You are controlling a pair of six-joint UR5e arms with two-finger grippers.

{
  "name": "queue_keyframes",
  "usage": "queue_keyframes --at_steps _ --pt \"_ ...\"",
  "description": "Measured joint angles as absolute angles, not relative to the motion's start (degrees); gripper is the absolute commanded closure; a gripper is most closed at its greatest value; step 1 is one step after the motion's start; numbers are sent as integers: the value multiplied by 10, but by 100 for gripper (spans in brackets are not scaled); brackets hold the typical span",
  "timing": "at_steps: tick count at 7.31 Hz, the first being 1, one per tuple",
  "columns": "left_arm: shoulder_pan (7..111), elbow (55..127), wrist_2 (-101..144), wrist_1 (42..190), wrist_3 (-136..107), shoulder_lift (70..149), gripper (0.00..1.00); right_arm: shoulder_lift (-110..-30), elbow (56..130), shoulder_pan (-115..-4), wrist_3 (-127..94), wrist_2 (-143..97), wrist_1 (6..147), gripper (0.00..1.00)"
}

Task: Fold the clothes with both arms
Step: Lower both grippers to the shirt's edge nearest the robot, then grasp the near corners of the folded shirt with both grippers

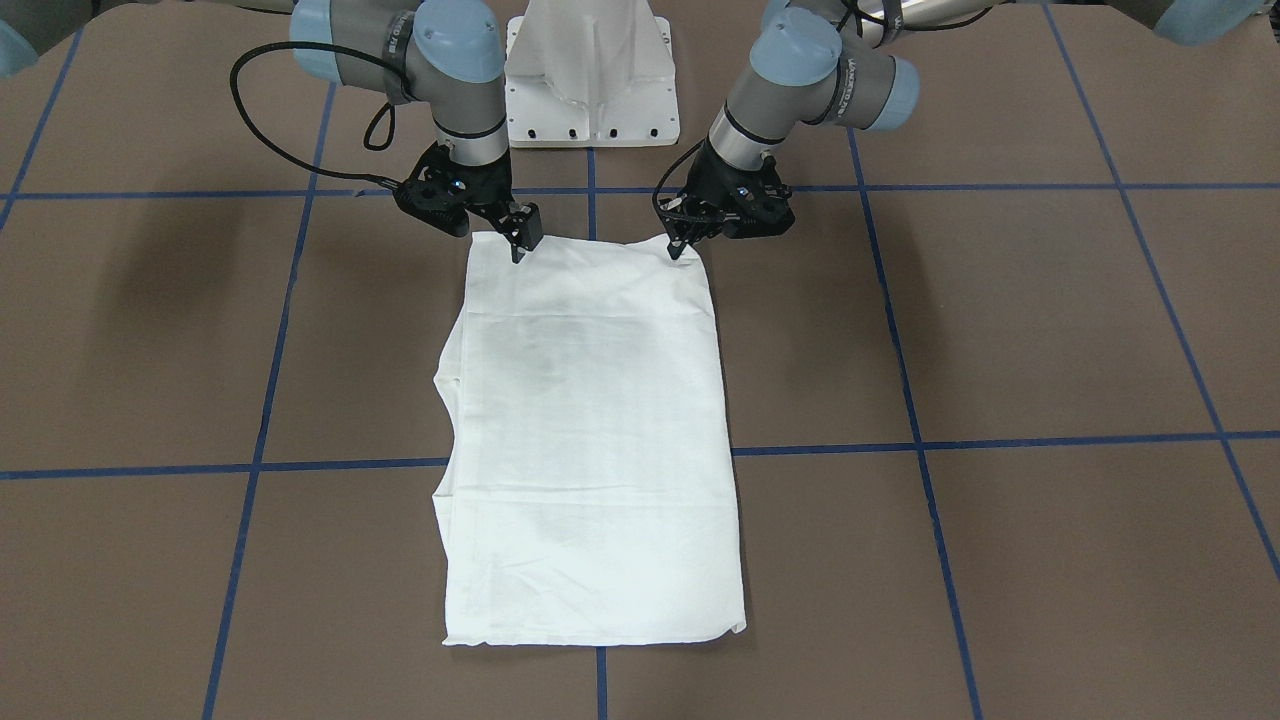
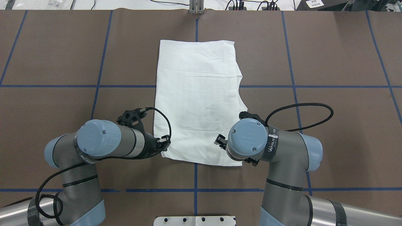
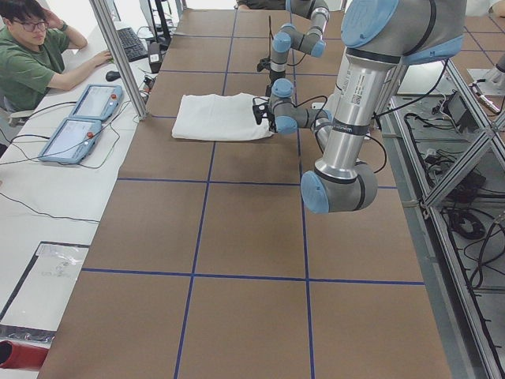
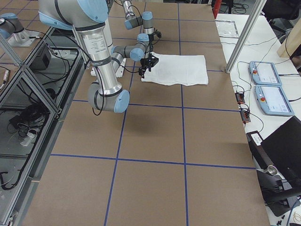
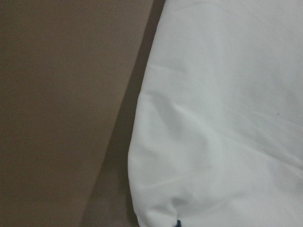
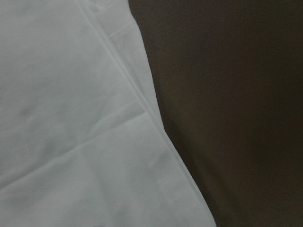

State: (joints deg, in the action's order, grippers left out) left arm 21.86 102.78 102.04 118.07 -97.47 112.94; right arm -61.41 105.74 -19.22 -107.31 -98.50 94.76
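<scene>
The white T-shirt lies folded into a long narrow rectangle in the middle of the brown table; it also shows in the overhead view. No text, collar or label shows. My left gripper is shut on the shirt's near corner on my left, which is pinched up slightly; it also shows in the overhead view. My right gripper is down on the near edge at the other side and is open; the wrist hides most of it from overhead. Both wrist views show only white cloth over table.
The white pedestal base stands just behind the grippers. Blue tape lines divide the brown table cover. In the left side view an operator sits beyond the table's far edge with two tablets.
</scene>
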Motion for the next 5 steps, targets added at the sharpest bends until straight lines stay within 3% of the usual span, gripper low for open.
queue_keyframes --at_steps 5 --pt "222 1030 1020 1157 -975 1148 100 -615 1044 -172 -1086 -984 945 0"
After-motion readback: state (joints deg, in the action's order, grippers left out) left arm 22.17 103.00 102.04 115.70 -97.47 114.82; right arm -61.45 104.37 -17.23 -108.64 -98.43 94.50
